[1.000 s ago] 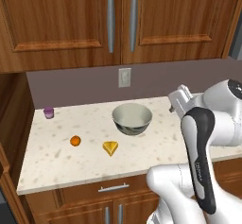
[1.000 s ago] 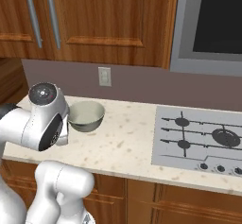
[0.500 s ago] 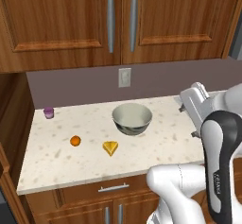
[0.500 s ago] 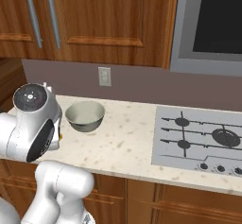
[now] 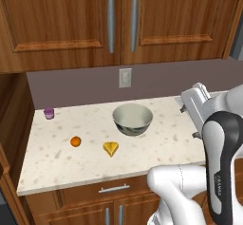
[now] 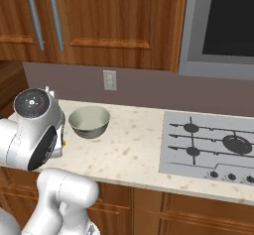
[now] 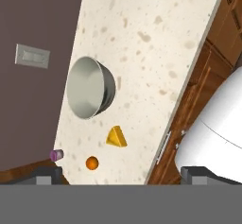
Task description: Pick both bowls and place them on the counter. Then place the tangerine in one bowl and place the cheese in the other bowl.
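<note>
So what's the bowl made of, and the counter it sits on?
The bowl looks like glazed ceramic: smooth pale cream inside with a soft sheen, darker outside. The counter looks like polished stone: beige with fine brown speckles. Everything is rendered, so these are guesses.

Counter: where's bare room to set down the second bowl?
The speckled beige counter is bare between the pale grey bowl and the stovetop. It is crowded left of the bowl: yellow cheese wedge, orange tangerine, purple cup.

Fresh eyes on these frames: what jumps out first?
The pale bowl sits alone mid-counter, below the wall outlet. In front of it and to its left lie the yellow cheese and the orange tangerine, with a small purple cup back by the wall. A stovetop fills the counter's right end.
</note>
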Available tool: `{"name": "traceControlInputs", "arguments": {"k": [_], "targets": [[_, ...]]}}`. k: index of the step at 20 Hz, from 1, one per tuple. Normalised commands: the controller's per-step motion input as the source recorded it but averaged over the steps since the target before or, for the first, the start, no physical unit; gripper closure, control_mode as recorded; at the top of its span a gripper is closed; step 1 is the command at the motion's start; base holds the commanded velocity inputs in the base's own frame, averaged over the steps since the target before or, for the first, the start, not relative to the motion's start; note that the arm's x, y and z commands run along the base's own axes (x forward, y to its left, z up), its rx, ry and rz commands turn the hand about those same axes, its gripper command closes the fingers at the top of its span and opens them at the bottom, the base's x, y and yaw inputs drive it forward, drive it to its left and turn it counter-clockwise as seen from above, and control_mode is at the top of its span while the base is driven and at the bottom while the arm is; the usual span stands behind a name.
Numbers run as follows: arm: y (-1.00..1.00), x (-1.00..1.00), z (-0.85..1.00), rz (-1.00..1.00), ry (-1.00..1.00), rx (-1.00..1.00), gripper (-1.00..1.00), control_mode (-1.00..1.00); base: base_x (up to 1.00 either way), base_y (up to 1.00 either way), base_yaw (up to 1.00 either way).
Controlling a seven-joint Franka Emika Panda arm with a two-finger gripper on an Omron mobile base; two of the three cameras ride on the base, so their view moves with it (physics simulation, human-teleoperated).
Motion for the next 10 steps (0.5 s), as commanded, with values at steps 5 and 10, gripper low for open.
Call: {"name": "traceControlInputs", "arguments": {"k": [5,10], "targets": [[0.0,0.0,0.0,0.0,0.0,0.0,-1.0,1.0,-0.23,0.0,0.0],[0.0,0.0,0.0,0.0,0.0,0.0,-1.0,1.0,-0.68,0.0,-0.02]]}}
